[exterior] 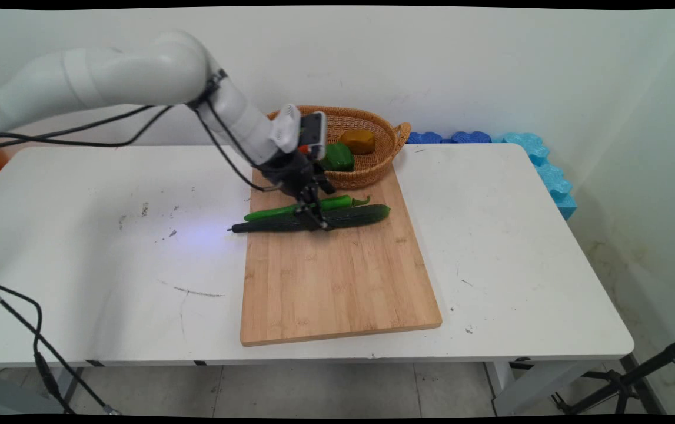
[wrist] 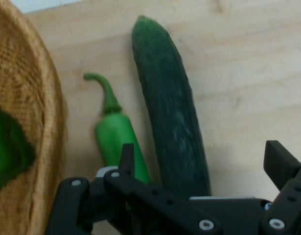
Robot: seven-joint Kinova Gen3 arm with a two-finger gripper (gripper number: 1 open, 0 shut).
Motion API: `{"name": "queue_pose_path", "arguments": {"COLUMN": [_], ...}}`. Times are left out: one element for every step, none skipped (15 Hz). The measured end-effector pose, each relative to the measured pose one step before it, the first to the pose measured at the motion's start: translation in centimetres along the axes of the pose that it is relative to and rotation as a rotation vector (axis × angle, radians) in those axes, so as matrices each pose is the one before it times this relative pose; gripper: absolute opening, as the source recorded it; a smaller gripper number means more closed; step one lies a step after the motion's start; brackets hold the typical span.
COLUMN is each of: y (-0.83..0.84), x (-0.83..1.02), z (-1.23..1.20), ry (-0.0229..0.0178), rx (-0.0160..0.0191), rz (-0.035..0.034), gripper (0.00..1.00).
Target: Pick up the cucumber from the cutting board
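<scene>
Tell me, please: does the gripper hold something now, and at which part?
Nothing is held yet. The black fingers stand open astride the long dark green cucumber, near its middle, on the bamboo cutting board.

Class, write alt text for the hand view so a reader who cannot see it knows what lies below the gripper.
The open black gripper straddles a dark green cucumber lying on a wooden cutting board. A lighter green chili pepper with a curled stem lies beside the cucumber. A wicker basket holding something green fills the left edge.

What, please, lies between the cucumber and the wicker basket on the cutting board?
A green chili pepper lies between the cucumber and the wicker basket, clearest in the hand view.
</scene>
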Motion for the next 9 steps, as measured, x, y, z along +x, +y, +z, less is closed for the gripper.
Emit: {"name": "queue_pose_path", "arguments": {"y": [-0.148,-0.117,-0.058,-0.081,-0.040,-0.059,-0.061,-0.042,-0.042], "x": [0.521,0.418,0.248,0.300,0.209,0.302,0.272,0.220,0.191], "z": [0.899,0.725,0.464,0.619,0.409,0.571,0.602,0.526,0.467], "ry": [0.00188,0.00190,0.00083,0.00096,0.00046,0.00051,-0.00022,-0.00059,-0.00043], "rx": [0.00136,0.00050,-0.00015,0.00027,-0.00044,-0.00077,-0.00081,-0.00119,-0.00103], "rz": [-0.00076,-0.00135,-0.00121,-0.00308,-0.00161,-0.00277,-0.00360,-0.00367,-0.00364], "gripper": [1.00,1.00,1.00,1.00,1.00,1.00,1.00,1.00,1.00]}}
